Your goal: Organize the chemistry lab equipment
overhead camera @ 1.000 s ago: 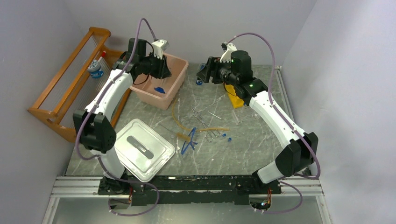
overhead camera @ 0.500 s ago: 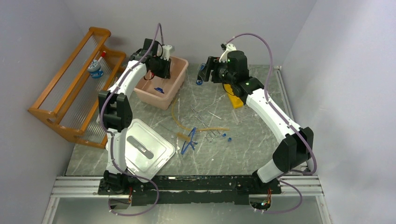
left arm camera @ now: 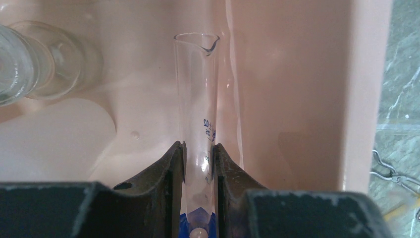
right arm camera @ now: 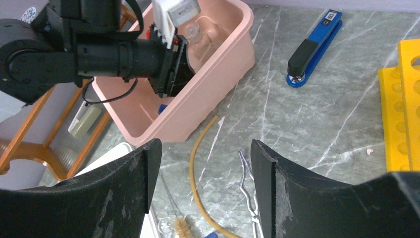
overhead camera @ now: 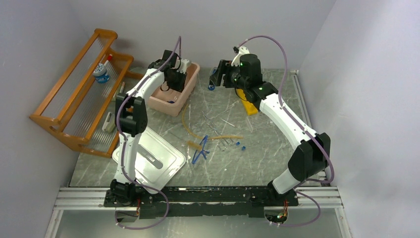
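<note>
L claw (left arm camera: 198, 191) inside tub (left arm camera: 356, 99), clamped on clear cylinder (left arm camera: 197, 94) near its blue base; cyl. mouth points away from claw, along tub wall. Glass jar (left arm camera: 34, 64) ahead-left of claw. R claw (right arm camera: 204, 148) spread wide, nothing in it, above surface (right arm camera: 307, 129). Hose (right arm camera: 192, 158) & metal tools (right arm camera: 246, 173) lie below, betw. its fingers in wrist view; stapler (right arm camera: 312, 47) ahead-right. Tongs (overhead camera: 200, 151) on surface, well back of both claws.

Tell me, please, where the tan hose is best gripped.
Probably the bare curve of the hose near the tub, from straight above, pinching across it: it lies flat with room either side there, while tongs and metal tools crowd its other stretch.
</note>
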You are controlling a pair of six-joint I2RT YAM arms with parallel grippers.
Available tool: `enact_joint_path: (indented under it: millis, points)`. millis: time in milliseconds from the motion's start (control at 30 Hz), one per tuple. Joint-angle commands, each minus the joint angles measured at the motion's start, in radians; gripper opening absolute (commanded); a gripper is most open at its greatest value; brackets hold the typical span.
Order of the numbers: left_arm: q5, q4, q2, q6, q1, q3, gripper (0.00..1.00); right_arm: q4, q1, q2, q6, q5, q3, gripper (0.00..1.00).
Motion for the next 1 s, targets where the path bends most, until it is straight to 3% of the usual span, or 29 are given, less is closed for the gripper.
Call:
enact_joint_path:
  millis: [0,333,700,967]
  points:
    - [-0.026,0.007,0.012,-0.017,-0.015,-0.004,0.12,0.046,-0.004,-0.003,-0.002,-0.021,-0.018,0.69]
    - [0.042,0.036,0.016,-0.015,-0.016,0.020,0.38,0.051,-0.005,0.010,-0.016,-0.026,-0.025,0.70]
    - [0.062,0.019,-0.026,-0.026,-0.016,0.031,0.42,0.018,-0.003,-0.033,-0.033,0.010,-0.066,0.70]
    - [0.034,0.030,-0.217,-0.054,-0.016,0.014,0.49,-0.055,-0.001,-0.001,-0.069,0.059,-0.114,0.70]
